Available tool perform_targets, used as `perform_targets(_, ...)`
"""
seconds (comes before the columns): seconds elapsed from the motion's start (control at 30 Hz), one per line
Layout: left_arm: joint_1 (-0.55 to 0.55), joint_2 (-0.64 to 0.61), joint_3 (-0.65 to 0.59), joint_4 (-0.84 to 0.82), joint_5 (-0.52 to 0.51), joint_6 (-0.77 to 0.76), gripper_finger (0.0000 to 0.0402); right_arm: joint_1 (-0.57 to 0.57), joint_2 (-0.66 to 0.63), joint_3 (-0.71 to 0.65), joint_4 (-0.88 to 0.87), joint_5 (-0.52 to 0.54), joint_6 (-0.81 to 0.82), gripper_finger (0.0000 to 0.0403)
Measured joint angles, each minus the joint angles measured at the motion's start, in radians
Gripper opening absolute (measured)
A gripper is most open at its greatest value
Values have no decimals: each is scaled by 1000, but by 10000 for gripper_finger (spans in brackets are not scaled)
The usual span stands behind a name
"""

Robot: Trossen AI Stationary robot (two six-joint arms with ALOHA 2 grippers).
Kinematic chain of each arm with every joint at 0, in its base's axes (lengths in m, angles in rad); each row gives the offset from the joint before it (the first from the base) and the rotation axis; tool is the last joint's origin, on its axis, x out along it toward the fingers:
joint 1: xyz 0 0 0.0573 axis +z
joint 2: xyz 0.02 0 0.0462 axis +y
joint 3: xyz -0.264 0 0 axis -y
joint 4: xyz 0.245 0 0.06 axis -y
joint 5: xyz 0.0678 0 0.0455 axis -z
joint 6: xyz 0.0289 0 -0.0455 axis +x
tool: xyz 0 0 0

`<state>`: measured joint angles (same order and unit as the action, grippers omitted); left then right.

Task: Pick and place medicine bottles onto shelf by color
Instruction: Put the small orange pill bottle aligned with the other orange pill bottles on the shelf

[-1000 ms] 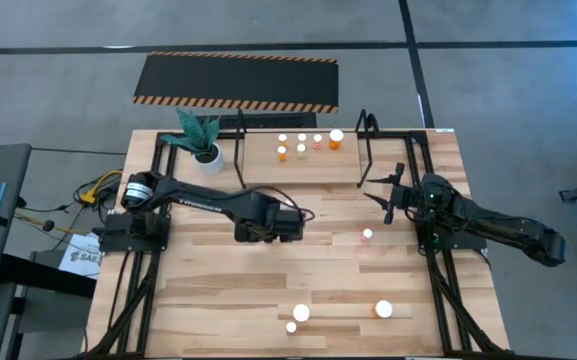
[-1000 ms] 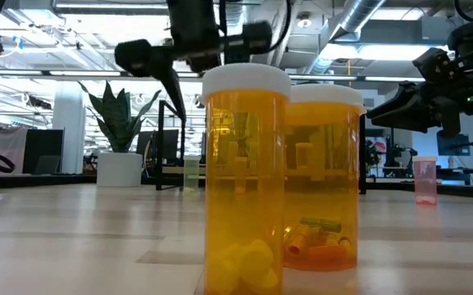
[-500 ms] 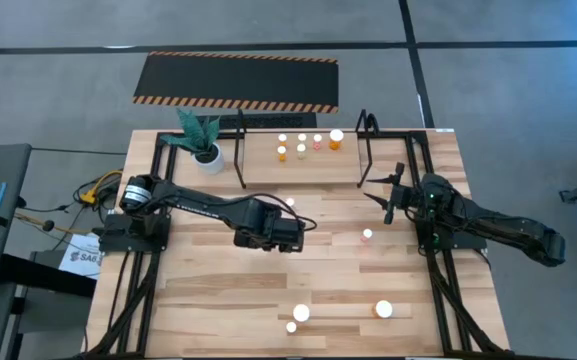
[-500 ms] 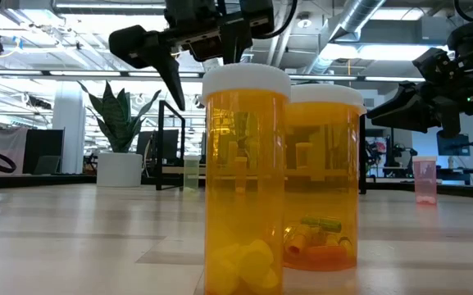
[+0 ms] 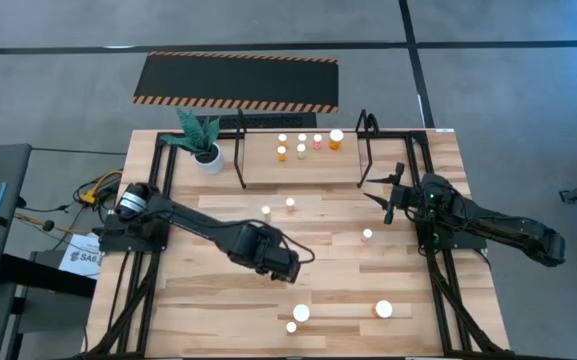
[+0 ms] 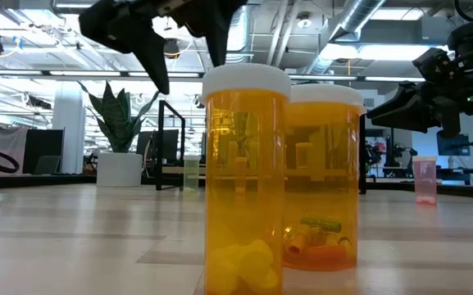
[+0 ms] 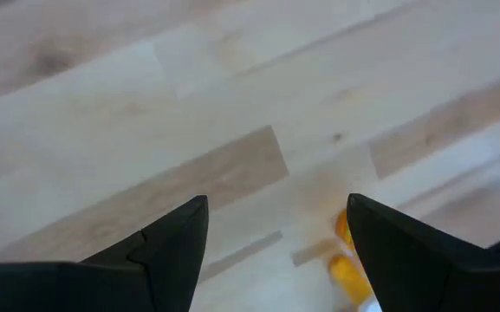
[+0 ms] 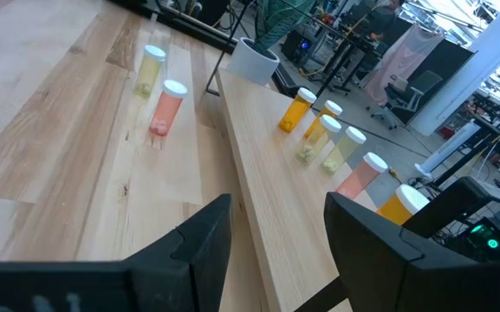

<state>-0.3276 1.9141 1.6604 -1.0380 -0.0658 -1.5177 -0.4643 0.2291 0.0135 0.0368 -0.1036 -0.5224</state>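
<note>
Left claw (image 5: pixel 286 268) hung empty, fingers apart, over the near-desk orange bottles (image 5: pixel 301 313), likely lining up a pick; right claw (image 5: pixel 388 200), also apart and empty, waited beside the shelf (image 5: pixel 240 150).

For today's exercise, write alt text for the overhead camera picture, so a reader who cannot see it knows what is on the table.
Seen from above, the left gripper hangs open over a light wooden table, near three white-capped orange medicine bottles at its front edge. Six more bottles stand inside the black tube-frame shelf at the back, and the right gripper waits at the right.
</note>
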Motion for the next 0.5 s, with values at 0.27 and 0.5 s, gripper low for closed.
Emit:
perform_targets(0.27,-71,0,0,10,-12,151,261,0,0,0,0,0,0,207)
perform_targets(0.5,-155,22,-3,70,-115,224,269,0,0,0,0,0,0,207)
